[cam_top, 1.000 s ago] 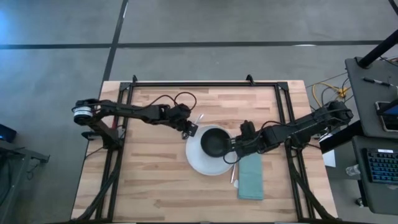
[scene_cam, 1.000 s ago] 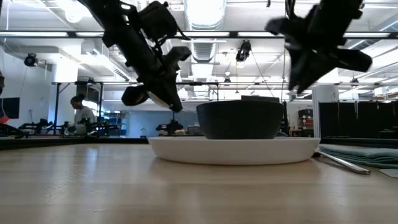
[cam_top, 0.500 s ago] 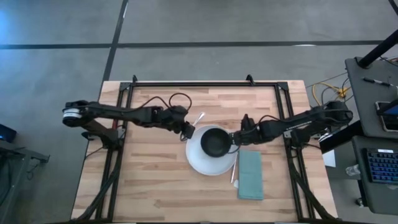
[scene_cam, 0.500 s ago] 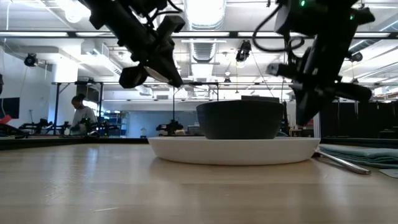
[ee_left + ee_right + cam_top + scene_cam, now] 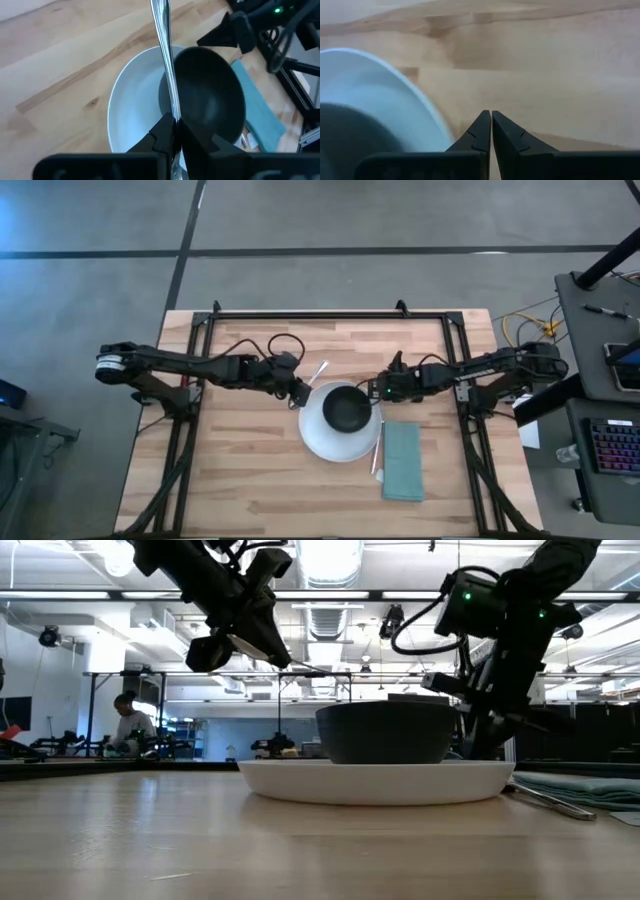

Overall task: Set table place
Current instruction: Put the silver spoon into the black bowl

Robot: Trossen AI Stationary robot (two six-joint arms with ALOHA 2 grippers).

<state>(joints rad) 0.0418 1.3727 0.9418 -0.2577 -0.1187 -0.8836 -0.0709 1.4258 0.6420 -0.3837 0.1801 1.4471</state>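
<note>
A round white plate [image 5: 322, 442] lies on the table with a black bowl [image 5: 347, 408] standing in it. A teal napkin [image 5: 402, 462] lies to the plate's right, and a silver utensil [image 5: 377, 454] lies between them. My left gripper [image 5: 299, 393] is above the plate's far left rim. It is shut on a second silver utensil [image 5: 318, 372]; whether that one is the fork or the spoon, I cannot tell. My right gripper [image 5: 376, 391] is shut and empty, low beside the bowl's far right side. My left gripper pinches the utensil's slim handle [image 5: 173, 112] between its two fingers. The utensil runs on past the fingertips, roughly along the fingers, toward the table's far right. It is lifted clear, slanting out over the wood beyond the plate.
The plate also shows in the right wrist view [image 5: 385, 85], beside bare wood. The table's black frame [image 5: 330, 313] runs along the far edge and down both sides. A person [image 5: 128, 725] is in the room far behind the table.
My right gripper has gone from the bowl's near right side toward the far edge and has come down beside the bowl. My left gripper has risen a little and drawn slightly toward the table's left, still holding the utensil.
</note>
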